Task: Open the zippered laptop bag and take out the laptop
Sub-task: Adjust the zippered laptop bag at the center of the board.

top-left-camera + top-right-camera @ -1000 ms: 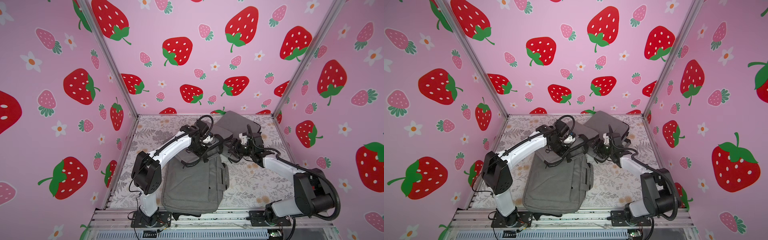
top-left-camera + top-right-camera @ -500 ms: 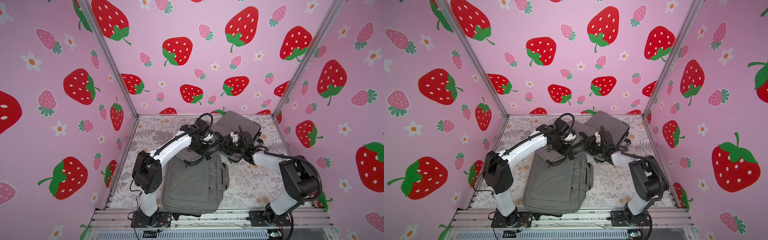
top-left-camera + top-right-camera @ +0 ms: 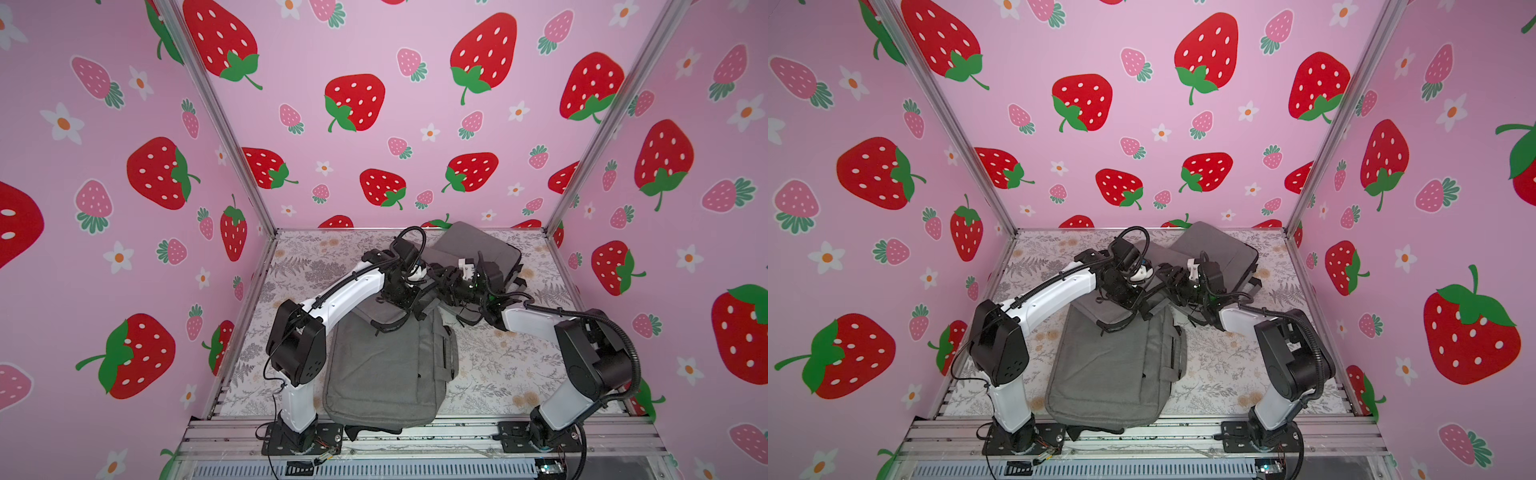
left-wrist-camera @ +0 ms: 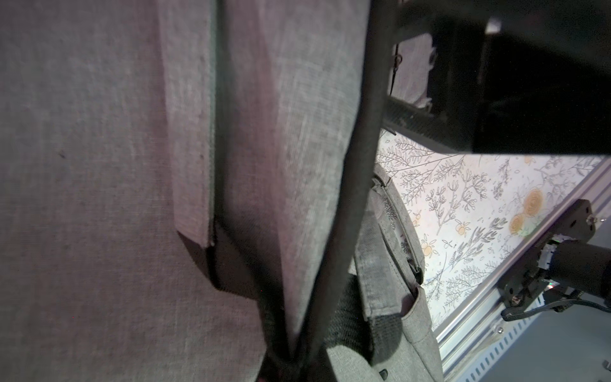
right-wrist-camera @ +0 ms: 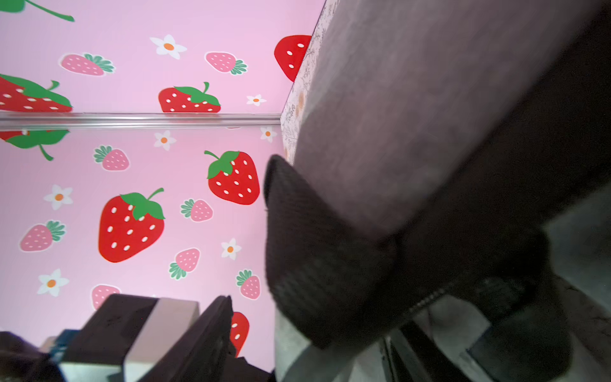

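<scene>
- Left tool (image 3: 409,300) (image 3: 1133,300), in both top views, sits pinched shut at the far edge of the bag (image 3: 386,374) (image 3: 1108,374). It grips cloth there, under the wrist.
- Both top views show the bag lying on the surface (image 3: 498,365) (image 3: 1221,365), near the front between the two arm bases. Its near end reaches the rail (image 3: 457,432) (image 3: 1183,432), and its far end is rumpled and raised under the left tool.
- Right tool (image 3: 444,284) (image 3: 1170,277) hangs just beside the left one, between the bag and a second bag (image 3: 482,249) (image 3: 1219,249) lying askew at the back right. How wide its jaws stand cannot be told.
- Left wrist: grey bag cloth (image 4: 99,198) fills most of the picture, very close. A black strap (image 4: 350,198) crosses it, and a zip (image 4: 400,254) runs along a side piece, with the surface (image 4: 463,198) beyond.
- Right wrist: grey cloth (image 5: 429,99) and a black woven piece (image 5: 314,264) sit close to the lens; which bag they belong to is unclear. One dark finger (image 5: 211,330) shows against the wall (image 5: 99,99), but the jaw spread is not visible.
</scene>
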`<state>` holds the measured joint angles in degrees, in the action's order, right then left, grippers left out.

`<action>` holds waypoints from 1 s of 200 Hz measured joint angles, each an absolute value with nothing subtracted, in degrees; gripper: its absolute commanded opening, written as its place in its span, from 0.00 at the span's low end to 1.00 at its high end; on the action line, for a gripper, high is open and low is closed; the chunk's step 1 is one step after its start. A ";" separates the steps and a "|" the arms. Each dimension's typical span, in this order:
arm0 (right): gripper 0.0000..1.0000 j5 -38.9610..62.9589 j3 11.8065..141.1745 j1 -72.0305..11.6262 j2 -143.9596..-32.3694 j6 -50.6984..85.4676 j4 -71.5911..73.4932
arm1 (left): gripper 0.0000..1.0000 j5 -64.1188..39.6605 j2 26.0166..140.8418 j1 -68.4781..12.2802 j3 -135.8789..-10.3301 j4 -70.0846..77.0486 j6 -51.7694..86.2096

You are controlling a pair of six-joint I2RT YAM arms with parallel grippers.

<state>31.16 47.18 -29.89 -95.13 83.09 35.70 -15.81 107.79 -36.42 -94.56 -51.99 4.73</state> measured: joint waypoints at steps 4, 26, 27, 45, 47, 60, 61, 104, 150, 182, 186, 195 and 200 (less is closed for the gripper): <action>0.76 31.24 47.18 -29.93 -95.13 83.07 35.81 | 0.00 -15.97 107.92 -36.42 -94.56 -51.96 4.78; 0.75 31.29 47.18 -30.02 -95.29 83.59 35.92 | 0.00 -16.78 108.29 -36.45 -94.56 -51.59 4.97; 0.75 31.31 47.18 -30.02 -95.31 83.61 35.92 | 0.00 -16.78 108.29 -36.45 -94.56 -51.57 4.99; 0.66 31.68 47.20 -30.30 -96.40 84.09 36.32 | 0.00 -17.21 108.27 -36.47 -94.56 -51.03 5.43; 0.65 31.70 47.20 -30.35 -96.66 84.23 36.34 | 0.00 -17.19 108.29 -36.49 -94.56 -51.00 5.45; 0.55 31.86 47.20 -30.76 -98.00 84.51 36.38 | 0.00 -17.17 108.29 -36.62 -94.56 -50.94 5.65; 0.54 31.83 47.20 -30.79 -98.06 84.58 36.34 | 0.00 -17.17 108.29 -36.62 -94.56 -50.92 5.67; 0.20 32.01 47.44 -31.03 -99.04 84.16 35.62 | 0.15 -17.08 108.33 -36.82 -94.56 -50.98 5.67; 0.00 31.94 47.55 -30.92 -99.04 82.35 31.79 | 0.45 -18.59 108.05 -37.67 -94.89 -51.99 4.27; 0.00 32.01 47.83 -30.89 -99.04 81.01 31.00 | 0.56 -17.04 105.47 -36.14 -95.77 -54.00 2.63; 0.00 32.01 47.92 -30.89 -99.04 80.84 30.68 | 0.57 -16.84 105.03 -35.51 -96.05 -54.26 2.55; 0.00 32.03 48.16 -30.89 -99.04 80.36 30.00 | 0.59 -16.05 104.12 -33.74 -96.84 -54.54 2.15; 0.00 32.08 48.29 -30.89 -99.04 80.14 29.74 | 0.60 -15.66 103.66 -32.40 -97.27 -54.57 2.04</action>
